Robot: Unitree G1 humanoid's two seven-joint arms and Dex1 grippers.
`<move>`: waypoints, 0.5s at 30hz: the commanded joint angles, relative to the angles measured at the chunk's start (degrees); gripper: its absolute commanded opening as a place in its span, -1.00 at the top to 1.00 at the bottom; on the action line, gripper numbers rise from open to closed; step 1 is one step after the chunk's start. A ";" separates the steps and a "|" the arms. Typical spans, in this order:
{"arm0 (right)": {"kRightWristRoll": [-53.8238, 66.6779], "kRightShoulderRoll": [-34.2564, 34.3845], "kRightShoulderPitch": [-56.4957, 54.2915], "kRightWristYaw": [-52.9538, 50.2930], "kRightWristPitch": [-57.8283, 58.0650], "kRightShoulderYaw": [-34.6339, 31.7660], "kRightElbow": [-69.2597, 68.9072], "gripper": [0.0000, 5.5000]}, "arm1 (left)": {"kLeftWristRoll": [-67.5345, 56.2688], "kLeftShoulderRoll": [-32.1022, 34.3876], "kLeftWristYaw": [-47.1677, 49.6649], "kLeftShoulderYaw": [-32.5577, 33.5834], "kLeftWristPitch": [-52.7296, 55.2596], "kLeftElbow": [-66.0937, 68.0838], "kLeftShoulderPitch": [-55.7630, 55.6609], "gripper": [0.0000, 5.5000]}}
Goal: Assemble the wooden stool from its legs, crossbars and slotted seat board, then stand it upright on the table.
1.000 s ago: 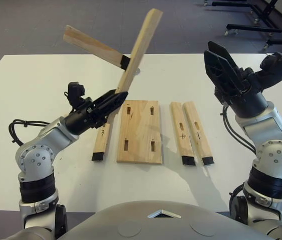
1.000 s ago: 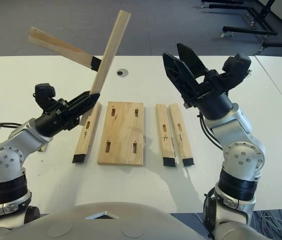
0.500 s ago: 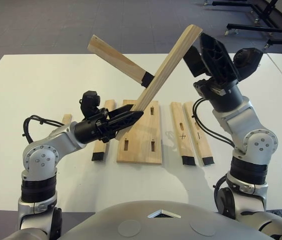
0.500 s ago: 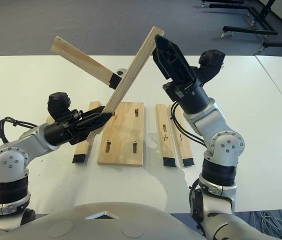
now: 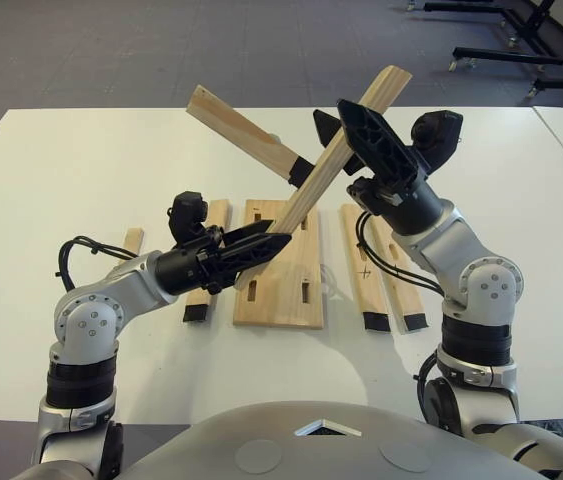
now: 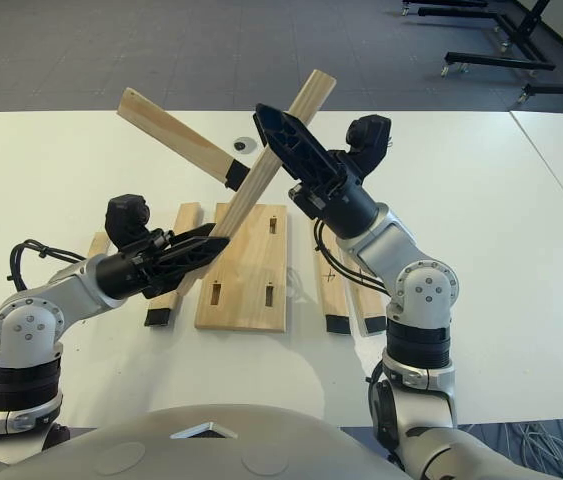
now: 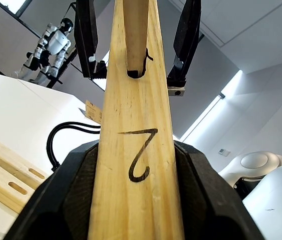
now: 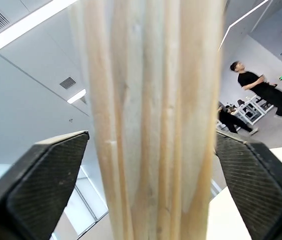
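Probably a robotics lab: white table (image 5: pixel 61 170), grey carpet (image 5: pixel 111 50), wheeled stands (image 5: pixel 501 52), another humanoid robot (image 7: pixel 50 42) behind.

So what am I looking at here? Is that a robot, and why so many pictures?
Yes, it is a robot with two arms, building a stool. The two wide pictures come from cameras in its head, looking down over a white table. The two close-up pictures come from a camera on each wrist. Each arm ends in a black two-fingered pincer. The left pincer is shut on a long pale wooden leg, raised on a slant, with a shorter wooden crossbar stuck into its slot. The right pincer is open, one finger on each side of that leg. Flat on the table lie a pale wooden seat board with four slots, two more wooden legs to its right and another leg to its left.
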 commanded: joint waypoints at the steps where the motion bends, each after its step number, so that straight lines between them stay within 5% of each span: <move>1: 0.46 -0.06 -0.69 -0.50 1.12 0.43 0.60 -0.34 | 1.59 0.80 -2.10 -0.26 -1.51 1.71 0.03 0.26; 10: 0.18 -0.38 -0.67 1.61 1.74 -0.24 0.45 0.20 | 3.14 1.13 -6.43 0.03 -2.33 4.14 0.45 0.26; 15: -0.92 -0.47 -0.54 2.50 1.24 -0.60 0.41 0.21 | 1.39 -0.28 -5.89 0.37 -2.13 3.00 1.29 0.26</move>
